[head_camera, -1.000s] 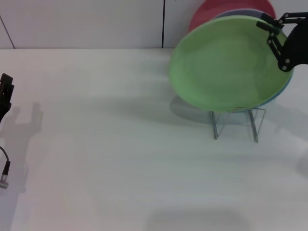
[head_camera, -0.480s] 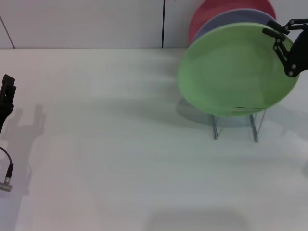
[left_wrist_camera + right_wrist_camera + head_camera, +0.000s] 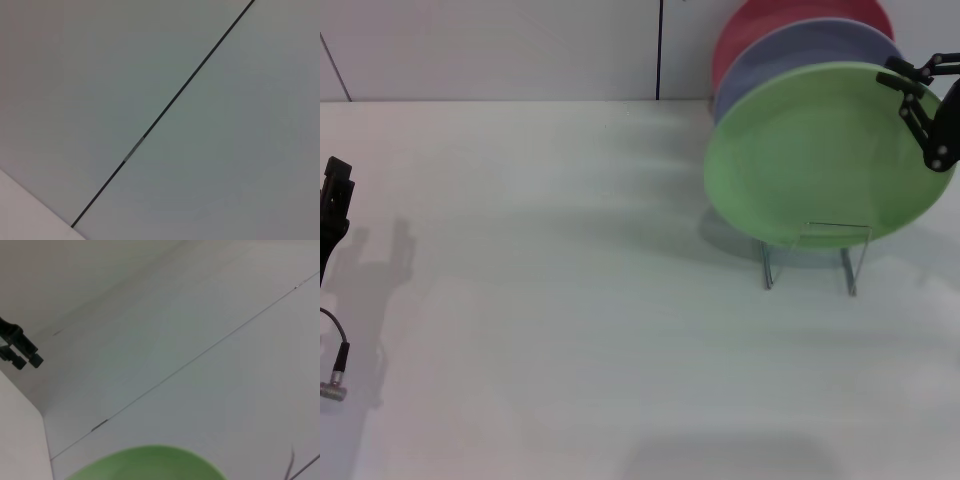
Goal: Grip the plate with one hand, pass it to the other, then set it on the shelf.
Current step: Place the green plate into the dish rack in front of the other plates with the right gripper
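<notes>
The light-green plate (image 3: 820,160) stands nearly upright at the back right, facing me. Its lower edge dips behind the front wire loop of the silver shelf (image 3: 810,258); I cannot tell whether it rests in a slot. My right gripper (image 3: 907,88) is shut on the plate's upper right rim. The top of the plate (image 3: 150,462) also shows in the right wrist view. My left gripper (image 3: 332,195) hangs at the far left edge, well away from the plate, and appears small in the right wrist view as the left gripper (image 3: 19,349).
A lavender plate (image 3: 790,55) and a red plate (image 3: 760,25) stand in the shelf behind the green one. The white table (image 3: 570,300) stretches to a white wall with a dark seam (image 3: 165,110). A loose cable end (image 3: 334,385) hangs at the left edge.
The right gripper has carried the green plate to the right and lower, down onto the shelf's front loop, uncovering more of the lavender plate. The left arm has barely moved.
</notes>
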